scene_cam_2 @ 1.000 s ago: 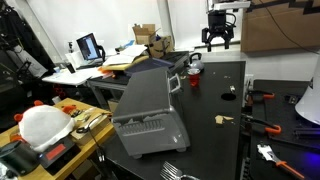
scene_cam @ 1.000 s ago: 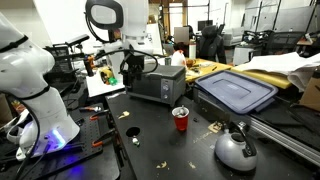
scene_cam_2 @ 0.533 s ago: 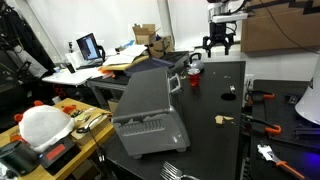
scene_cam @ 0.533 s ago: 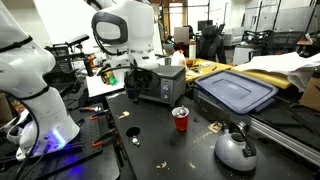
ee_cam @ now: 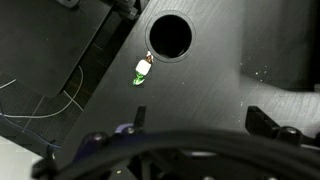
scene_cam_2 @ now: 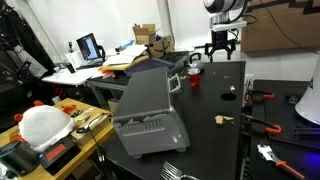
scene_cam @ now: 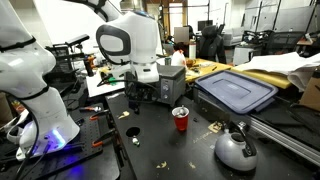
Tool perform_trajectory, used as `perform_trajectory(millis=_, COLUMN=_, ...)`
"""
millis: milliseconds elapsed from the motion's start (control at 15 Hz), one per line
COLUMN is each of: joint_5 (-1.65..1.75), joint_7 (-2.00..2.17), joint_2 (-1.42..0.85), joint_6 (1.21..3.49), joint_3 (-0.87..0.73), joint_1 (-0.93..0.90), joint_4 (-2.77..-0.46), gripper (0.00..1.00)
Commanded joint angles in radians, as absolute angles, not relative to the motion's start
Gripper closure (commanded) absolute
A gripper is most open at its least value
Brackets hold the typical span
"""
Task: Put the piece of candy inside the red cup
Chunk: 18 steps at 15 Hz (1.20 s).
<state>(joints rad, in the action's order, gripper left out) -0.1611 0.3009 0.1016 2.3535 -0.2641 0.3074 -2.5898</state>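
Note:
The red cup (scene_cam: 180,119) stands upright on the black table (scene_cam: 150,150), in front of the grey toaster oven (scene_cam: 160,82). It also shows in an exterior view (scene_cam_2: 195,71). In the wrist view a small green and white wrapped candy (ee_cam: 141,70) lies on the table beside a round hole (ee_cam: 170,35). My gripper (scene_cam: 138,95) hangs over the table left of the toaster oven, apart from the cup. It also shows in an exterior view (scene_cam_2: 220,47). Its fingers (ee_cam: 205,120) are spread wide with nothing between them. The cup is out of the wrist view.
A silver kettle (scene_cam: 236,150) stands at the near right. A grey bin with a blue lid (scene_cam: 236,92) sits behind the cup. Scraps (scene_cam: 131,131) lie on the table. Tools lie along the table edge (scene_cam_2: 265,125). Cables hang past the table's edge (ee_cam: 40,95).
The arm has lowered, bringing the gripper down beside the toaster oven. The cup and other objects have not moved.

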Motion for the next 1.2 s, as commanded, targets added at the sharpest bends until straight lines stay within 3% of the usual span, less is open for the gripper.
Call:
perform_trajectory(millis=0, joint_5=-0.154, joint_7=0.336, joint_2=0.072, joint_6=2.391, joint_3=-0.275, joint_1=0.316, joint_4=-2.585, gripper=0.0)
perform_trajectory(millis=1133, joint_5=-0.129, joint_7=0.306, joint_2=-0.074, joint_6=2.463, joint_3=-0.338, joint_1=0.336, joint_4=-2.621, gripper=0.0)
